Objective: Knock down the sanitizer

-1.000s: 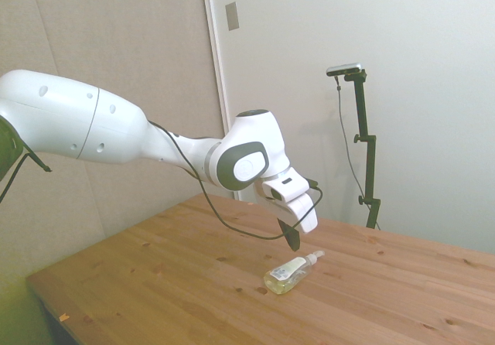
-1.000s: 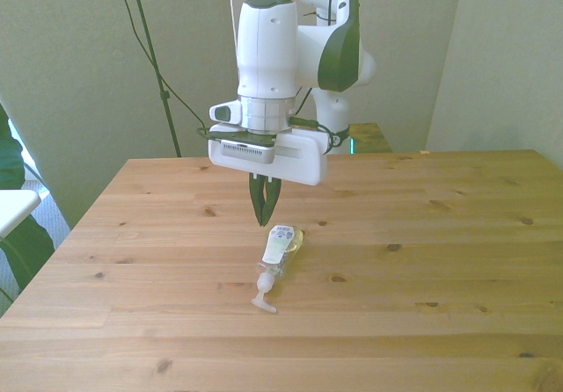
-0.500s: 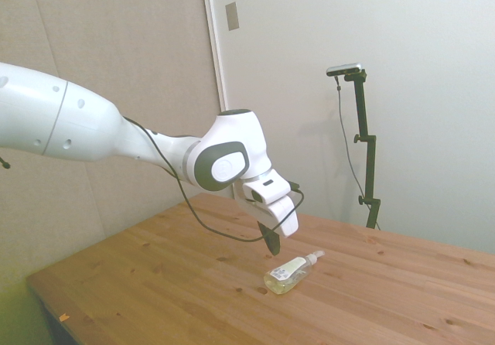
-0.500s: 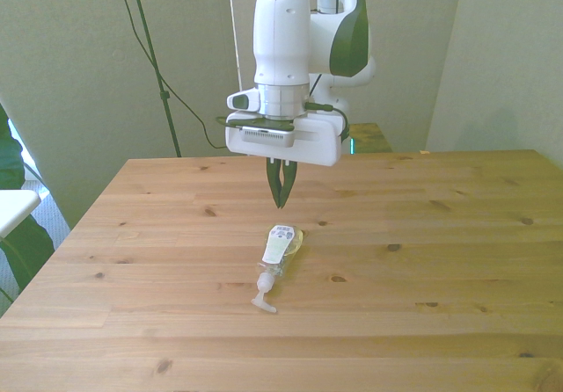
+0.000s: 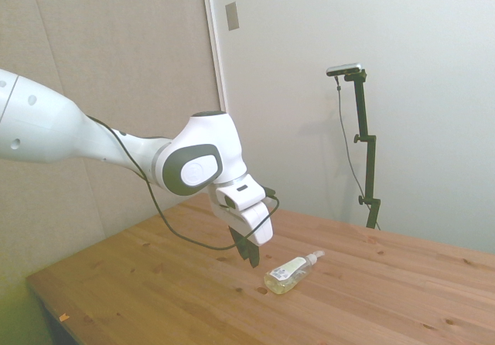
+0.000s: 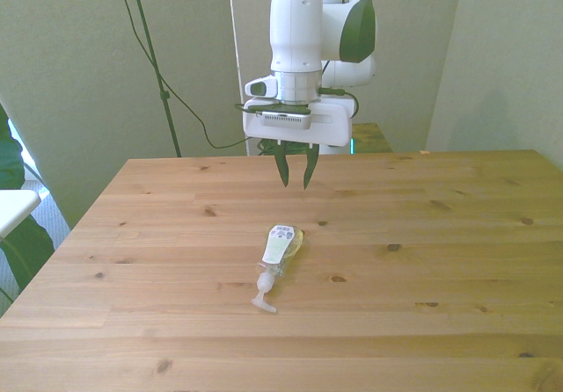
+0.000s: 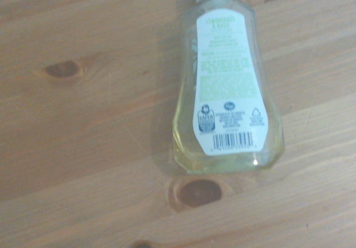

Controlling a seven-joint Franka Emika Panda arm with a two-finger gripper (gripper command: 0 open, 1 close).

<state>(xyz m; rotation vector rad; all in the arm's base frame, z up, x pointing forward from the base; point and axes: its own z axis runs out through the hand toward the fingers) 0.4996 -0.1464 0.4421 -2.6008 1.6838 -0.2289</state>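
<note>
Sanitizer [image 6: 280, 250] lying flat mid-worktop [image 6: 457, 251], well clear of every edge; gripper [image 6: 295, 181] raised at its 12 o'clock, fingers [image 6: 282, 169] narrowly parted, empty.

side view stands off one flank of the desk [image 5: 155, 283]; front view faces across it; wrist view looks down, close (label readable). all share the sanitizer [image 5: 290, 273] [image 6: 280, 250] [image 7: 228, 87].

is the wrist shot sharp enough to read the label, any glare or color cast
Wrist view: sanitizer label slightly soft, barcode visible, fine print unreadable, small glint at its base. Side view: yellow-green cast in the lower left corner. Front view: even light, bottle clear.
</note>
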